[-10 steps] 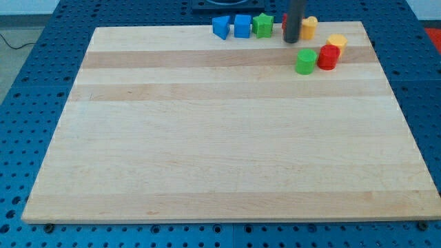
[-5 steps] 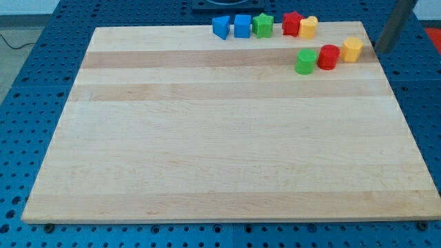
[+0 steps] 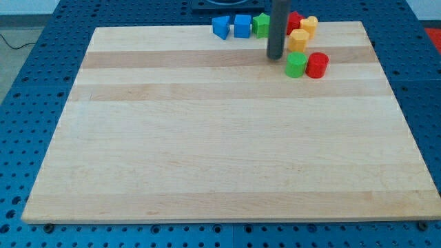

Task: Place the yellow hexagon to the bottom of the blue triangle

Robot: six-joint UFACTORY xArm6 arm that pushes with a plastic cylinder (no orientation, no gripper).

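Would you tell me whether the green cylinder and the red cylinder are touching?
Touching. The camera view shows the green cylinder and red cylinder side by side with no board visible between them.

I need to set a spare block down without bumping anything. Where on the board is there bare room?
Everything below the green cylinder and red cylinder down to the board's bottom edge is bare, as is the view's left. The top edge is crowded, from the blue triangle to the yellow heart, with my tip there.
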